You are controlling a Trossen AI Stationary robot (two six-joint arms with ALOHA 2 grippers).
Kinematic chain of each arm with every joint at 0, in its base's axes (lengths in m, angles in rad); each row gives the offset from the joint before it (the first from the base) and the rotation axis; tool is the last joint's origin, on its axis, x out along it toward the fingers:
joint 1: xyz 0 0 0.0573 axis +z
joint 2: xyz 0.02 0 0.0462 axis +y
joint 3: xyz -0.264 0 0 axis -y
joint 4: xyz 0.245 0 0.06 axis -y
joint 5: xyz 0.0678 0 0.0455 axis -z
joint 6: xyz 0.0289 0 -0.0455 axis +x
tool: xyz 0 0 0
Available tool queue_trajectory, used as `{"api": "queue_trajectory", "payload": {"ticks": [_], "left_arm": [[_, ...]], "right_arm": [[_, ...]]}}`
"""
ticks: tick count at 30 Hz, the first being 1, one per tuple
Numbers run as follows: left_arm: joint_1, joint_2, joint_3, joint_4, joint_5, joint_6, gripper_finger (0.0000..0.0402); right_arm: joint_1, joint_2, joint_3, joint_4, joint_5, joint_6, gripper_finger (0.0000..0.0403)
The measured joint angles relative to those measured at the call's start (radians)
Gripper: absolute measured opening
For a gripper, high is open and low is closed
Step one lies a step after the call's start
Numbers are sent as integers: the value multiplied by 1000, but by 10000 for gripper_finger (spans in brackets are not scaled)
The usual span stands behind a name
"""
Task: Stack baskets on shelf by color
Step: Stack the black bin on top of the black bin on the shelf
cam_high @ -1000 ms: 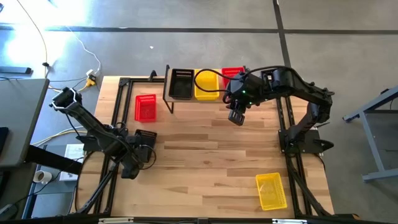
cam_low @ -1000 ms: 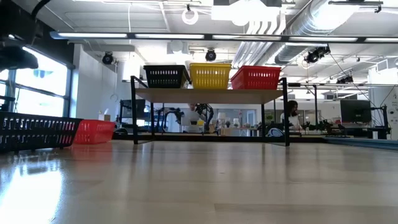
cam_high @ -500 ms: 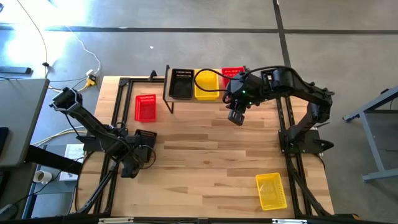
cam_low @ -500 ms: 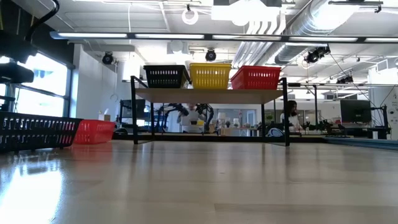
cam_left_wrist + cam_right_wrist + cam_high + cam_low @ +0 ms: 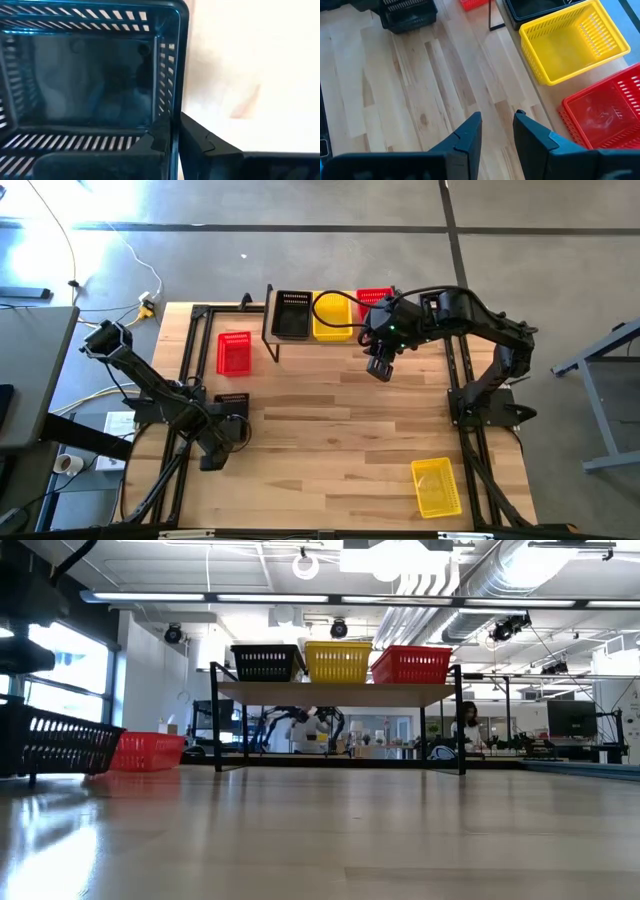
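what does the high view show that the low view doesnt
Only the high view: both arms whole, the left gripper at the black basket near the table's left edge, the right gripper hanging open in front of the shelf, and a yellow basket near the front right corner.
Only the low view: the room behind, and that black basket tilted, one end raised.
Both: black, yellow and red baskets on the shelf, plus a red basket on the table.

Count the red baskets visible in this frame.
2. One red perforated plastic basket sits at the right end of the wooden-topped shelf, partly covered by the right arm; the other red basket lies on the table left of the shelf. More may be nested, hidden from view.
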Motion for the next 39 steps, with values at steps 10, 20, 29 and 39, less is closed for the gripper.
{"api": "queue_trajectory", "payload": {"ticks": [10,20,29,39], "left_arm": [[6,0,174,-10,-102,33,4],[151,0,357,-53,-212,210,2],[309,-1,575,-206,-313,462,1],[527,-1,741,-225,-385,787,1]], "right_arm": [[0,0,0,0,49,-2,99],[-1,0,0,0,118,-4,99],[-33,0,0,0,131,-64,99],[-111,0,0,0,181,-161,99]]}}
